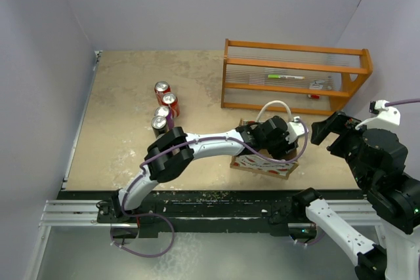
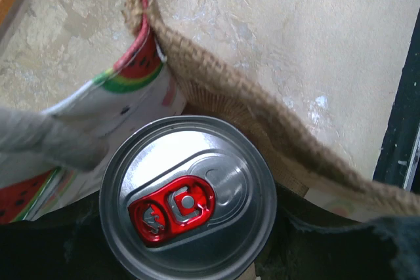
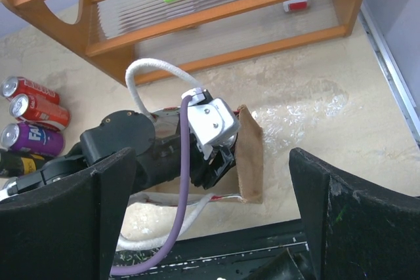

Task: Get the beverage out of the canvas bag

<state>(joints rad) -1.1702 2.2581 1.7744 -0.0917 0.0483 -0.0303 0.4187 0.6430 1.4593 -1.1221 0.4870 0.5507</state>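
The canvas bag (image 1: 261, 163) stands near the table's front edge, with tan burlap sides (image 2: 262, 122), a whitish watermelon-print panel (image 2: 125, 90) and white loop handles (image 3: 149, 71). My left gripper (image 1: 279, 137) reaches down into the bag's open mouth and also shows in the right wrist view (image 3: 213, 162). In the left wrist view a beverage can (image 2: 187, 198) with a silver top and red tab fills the space between my dark fingers (image 2: 341, 247), which sit against its sides. My right gripper (image 1: 333, 137) is open and empty, hovering right of the bag (image 3: 249, 155).
Several soda cans (image 1: 164, 106) stand in a row left of the bag; red and purple ones show in the right wrist view (image 3: 33, 113). An orange wooden rack (image 1: 292, 77) with a pen stands behind the bag. The black table edge rail (image 1: 216, 198) is just in front.
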